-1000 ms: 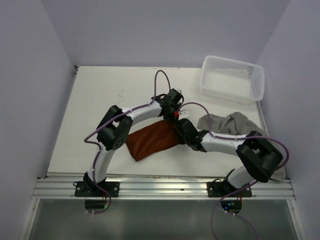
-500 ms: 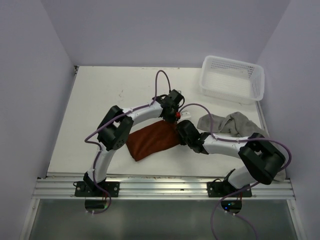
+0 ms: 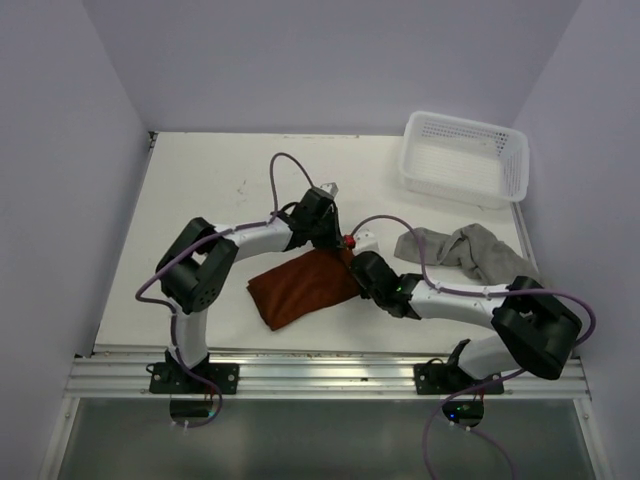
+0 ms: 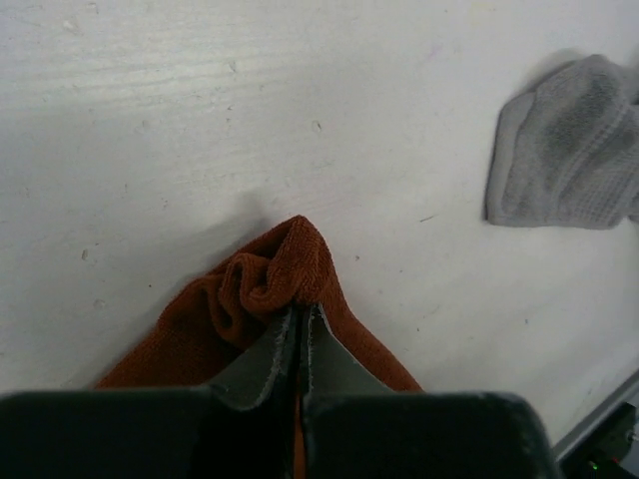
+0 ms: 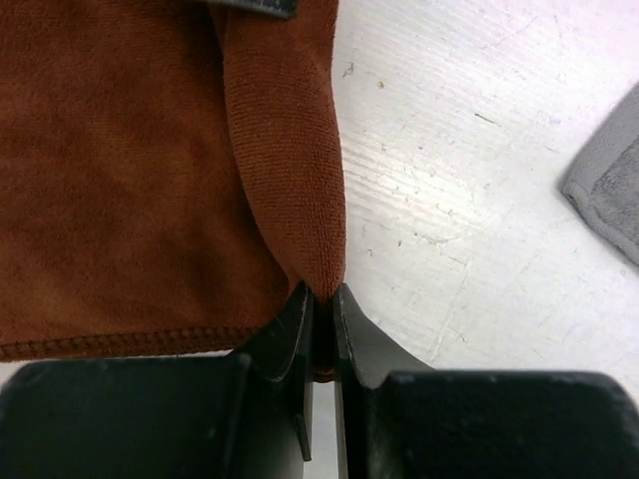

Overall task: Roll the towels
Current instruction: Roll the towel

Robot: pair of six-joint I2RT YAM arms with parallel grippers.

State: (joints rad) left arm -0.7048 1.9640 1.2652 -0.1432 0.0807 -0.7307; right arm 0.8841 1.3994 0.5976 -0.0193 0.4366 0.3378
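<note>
Where the two wrists meet in the top view, the arms hide the fingertips of the left gripper and right gripper. The rust-brown towel lies flat on the table, its long axis running near-left to far-right, and the grey towel is crumpled to its right, short of the basket. Since a second ago the left arm has swung leftward and its jaws have closed. The left wrist view shows those jaws pinching a bunched corner of the rust-brown towel. The right wrist view shows the right jaws clamping its folded edge, with the grey towel cut off at the frame's side.
</note>
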